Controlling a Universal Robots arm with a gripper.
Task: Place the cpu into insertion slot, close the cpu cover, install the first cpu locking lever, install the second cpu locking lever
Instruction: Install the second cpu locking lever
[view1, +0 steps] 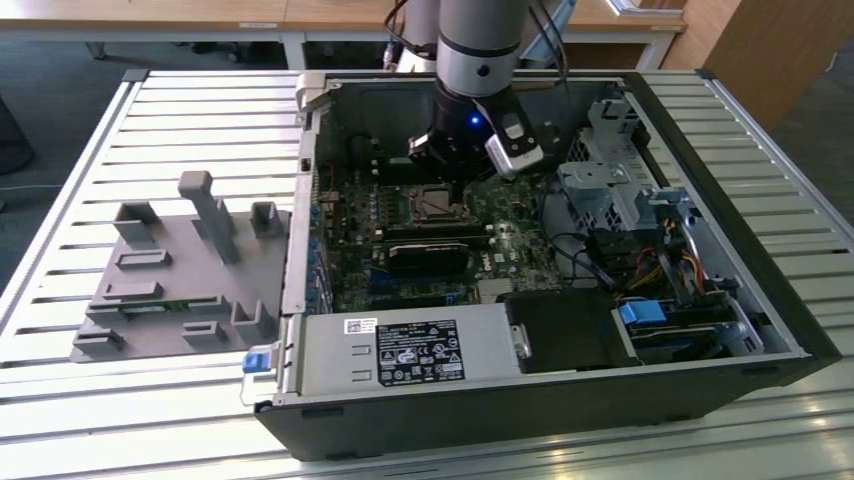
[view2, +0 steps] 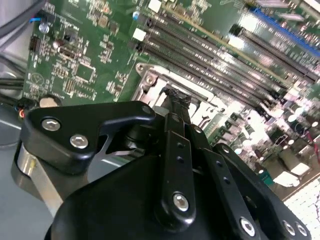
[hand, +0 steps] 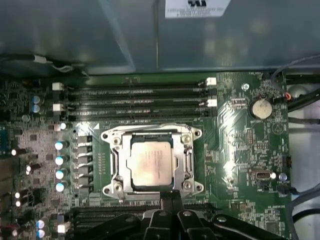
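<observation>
My arm (view1: 478, 40) stands almost straight up over the open computer case (view1: 694, 330), which lies on its side on the slatted bench (view1: 80, 410), with the wrist pointing down into the case. In the exterior view the tool (view1: 458, 182) hangs right above the socket, at about 12 o'clock from the black card (view1: 430, 256) lower on the green board (view1: 514, 225).

In the first wrist view the tool (hand: 171, 196) has its black fingers pressed together into one narrow tip, with nothing pinched between them. That tip touches or sits just over the edge of the cpu cover (hand: 151, 136) nearest the tool; I cannot tell which.

The cpu (hand: 150, 166) lies flat in the insertion slot (hand: 186, 165), silver face up, its edges square with the socket frame. The cover is down around it, so the chip shows through the window. The chip is square, so it has no long axis to speak of. The memory slots (hand: 135, 102) run along the far side of the socket, parallel to that edge.

In the second wrist view the fingertips (view2: 176, 100) reach a corner of the silver frame (view2: 150, 80).
</observation>
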